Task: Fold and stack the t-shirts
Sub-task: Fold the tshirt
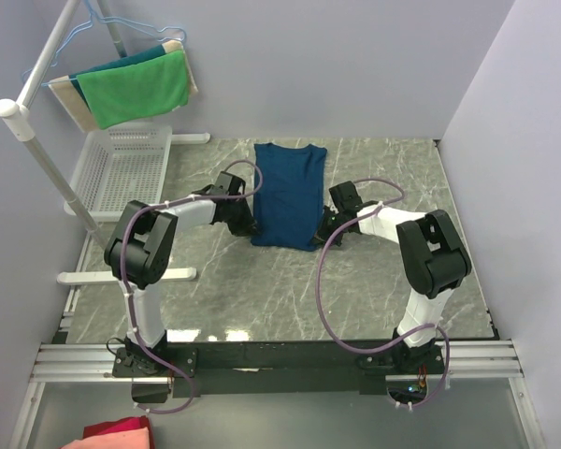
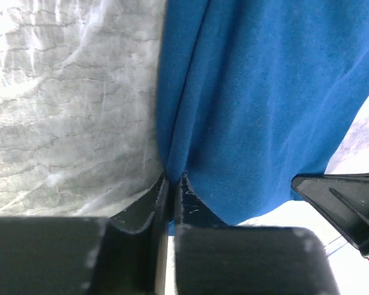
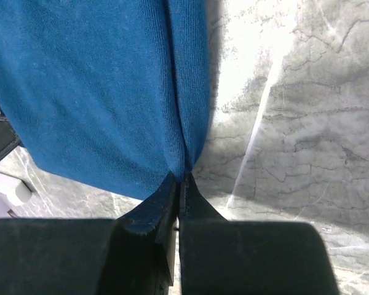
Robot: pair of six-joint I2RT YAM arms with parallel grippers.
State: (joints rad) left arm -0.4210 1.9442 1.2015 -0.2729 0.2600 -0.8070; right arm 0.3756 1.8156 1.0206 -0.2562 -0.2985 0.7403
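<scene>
Surface: grey marbled desk [image 1: 374, 299], enclosed by pale walls [image 1: 355, 65].
Near clutter: red cloth [image 1: 112, 435] in front of the desk's near edge, well apart from the work.
Left claw [image 2: 172, 184]: clenched on the left edge of the t-shirt [image 1: 288, 192], close to its near hem. A ridge of fabric rises from the tips.
Right claw [image 3: 179, 179]: clenched on the opposite edge at about the same level, with fabric puckering into the tips.
Garment position: navy, lying flat on the desk between the two claws as a long strip. No sleeves show. The hem is near and the neck end far.
Risk 1: both bites are shallow and sit right at the edge, so the fabric could slip out on a lift.
Risk 2: possibly only the upper layer is caught, which the wrist views do not settle. The strip would then fall open.
Risk 3: uneven travel of the two arms would skew the next fold.
Far side: white basket [image 1: 122, 168] and a green cloth [image 1: 136, 89] hung on a rack [image 1: 37, 58], apart from the garment.
</scene>
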